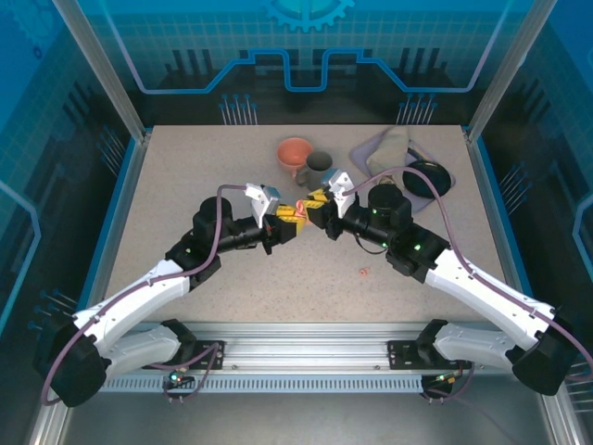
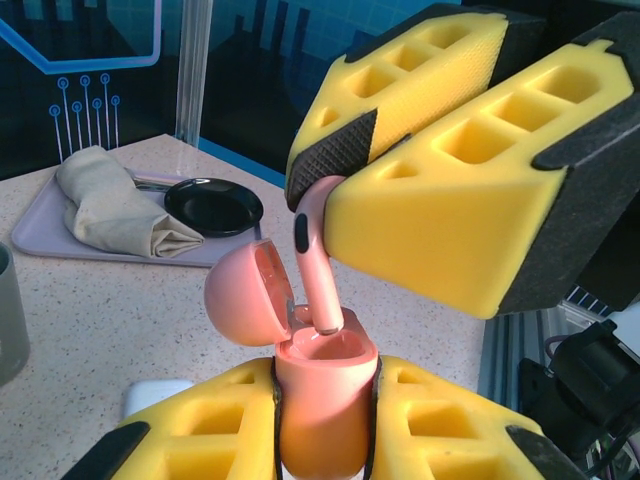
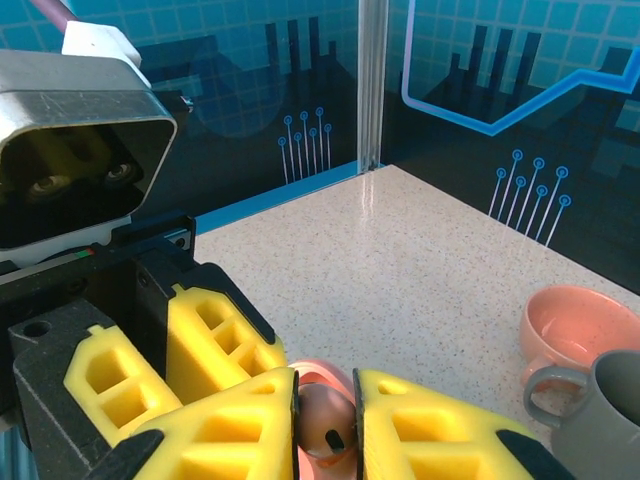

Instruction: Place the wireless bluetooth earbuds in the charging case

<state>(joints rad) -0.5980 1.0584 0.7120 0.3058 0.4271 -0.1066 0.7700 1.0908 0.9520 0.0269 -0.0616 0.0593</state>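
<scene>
left gripper [image 2: 325, 430]: I see jaws clamping pink case [image 2: 322, 385]
right gripper [image 2: 395, 150]: jaws clamping pink earbud [image 2: 315, 270]
stem: at pink case's 12 o'clock

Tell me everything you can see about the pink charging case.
The charging case is a small, smooth salmon-pink plastic pebble, standing upright, clamped between the left gripper's yellow fingers over the table's middle. Its round lid is hinged open, tipped back. A matching pink earbud, held by the right gripper, has its stem dipping into the open well.
</scene>
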